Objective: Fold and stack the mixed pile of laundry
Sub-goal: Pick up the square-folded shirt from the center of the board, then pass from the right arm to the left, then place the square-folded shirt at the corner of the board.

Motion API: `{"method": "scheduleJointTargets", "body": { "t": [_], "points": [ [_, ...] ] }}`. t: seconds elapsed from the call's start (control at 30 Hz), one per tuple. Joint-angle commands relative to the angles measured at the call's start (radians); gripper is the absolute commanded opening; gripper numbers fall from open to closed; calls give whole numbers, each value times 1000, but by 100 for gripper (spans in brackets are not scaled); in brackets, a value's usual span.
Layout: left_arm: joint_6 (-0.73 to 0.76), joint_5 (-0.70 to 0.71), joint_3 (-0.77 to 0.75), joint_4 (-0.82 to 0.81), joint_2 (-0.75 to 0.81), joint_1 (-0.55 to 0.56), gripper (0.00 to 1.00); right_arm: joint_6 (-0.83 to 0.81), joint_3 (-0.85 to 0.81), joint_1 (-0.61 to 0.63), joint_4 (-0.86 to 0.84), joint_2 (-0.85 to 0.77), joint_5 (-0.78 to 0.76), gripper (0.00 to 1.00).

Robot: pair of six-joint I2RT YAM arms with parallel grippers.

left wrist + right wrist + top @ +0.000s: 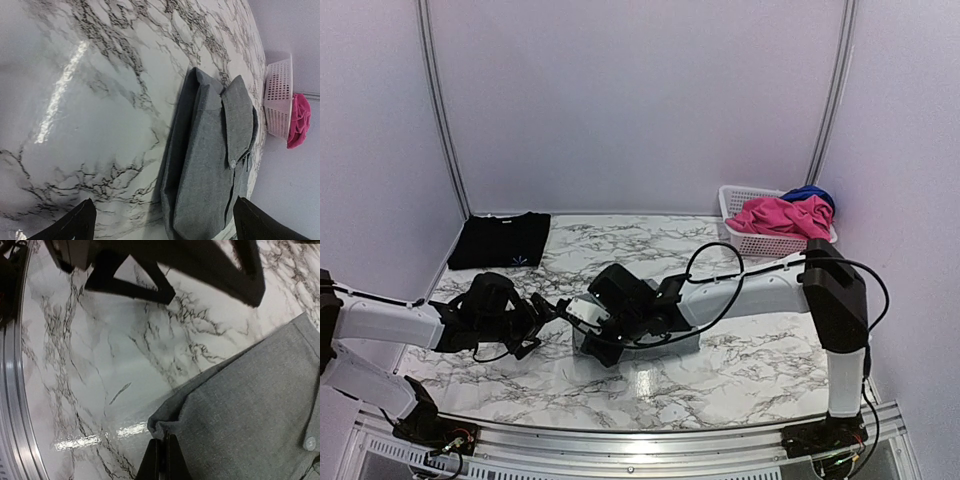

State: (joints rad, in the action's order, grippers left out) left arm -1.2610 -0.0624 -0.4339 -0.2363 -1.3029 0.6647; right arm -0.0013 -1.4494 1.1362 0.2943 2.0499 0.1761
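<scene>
The marble-patterned worktop (pixel 75 100) is gleaming glossy and smooth; the grey pocketed trousers (pixel 210 165) are showing matt, woven cloth; the lattice basket (pixel 277 95) is looking like white plastic.

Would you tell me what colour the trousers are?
The trousers are grey, clearest in the left wrist view.

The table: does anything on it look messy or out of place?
Only the basket at the back right: a pink garment spills crumpled over its rim, unfolded. The black shirt lies neatly folded; the grey trousers are still being folded.
</scene>
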Motion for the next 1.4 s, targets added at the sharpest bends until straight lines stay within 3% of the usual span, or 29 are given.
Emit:
{"method": "scheduleJointTargets", "body": {
  "t": [0.0,0.23,0.43,0.5,0.57,0.63,0.77,0.8,0.83,0.97,1.07,1.2,1.37],
  "points": [
    [-73,-44,-41,-124,-57,2,99,62,-25,-37,-114,-34,74,0],
    [-166,-14,-42,-243,-121,6,99,114,-68,-53,-177,-16,115,0],
    [-197,-74,-88,-352,-266,14,99,118,-140,-53,-172,20,132,0],
    [-185,-116,-113,-378,-312,15,93,110,-157,-53,-166,34,141,0],
    [-170,-141,-130,-411,-347,16,82,97,-172,-52,-156,45,152,0],
    [-142,-151,-139,-438,-363,16,65,88,-179,-51,-150,50,160,0],
    [-69,-141,-151,-423,-353,14,13,92,-150,-58,-145,23,153,2],
    [-37,-137,-166,-373,-347,10,3,99,-136,-62,-145,7,156,4],
    [11,-128,-193,-296,-342,8,0,103,-123,-68,-139,-14,160,8],
    [305,4,-443,242,-332,4,0,133,-44,-107,-121,-131,188,28],
    [518,135,-654,528,-386,-3,0,162,51,-142,-125,-242,204,47],
    [734,273,-866,695,-495,-29,0,204,191,-190,-118,-379,193,77],
    [963,391,-1105,774,-606,-79,0,216,310,-255,-74,-502,160,91]
  ]
}}
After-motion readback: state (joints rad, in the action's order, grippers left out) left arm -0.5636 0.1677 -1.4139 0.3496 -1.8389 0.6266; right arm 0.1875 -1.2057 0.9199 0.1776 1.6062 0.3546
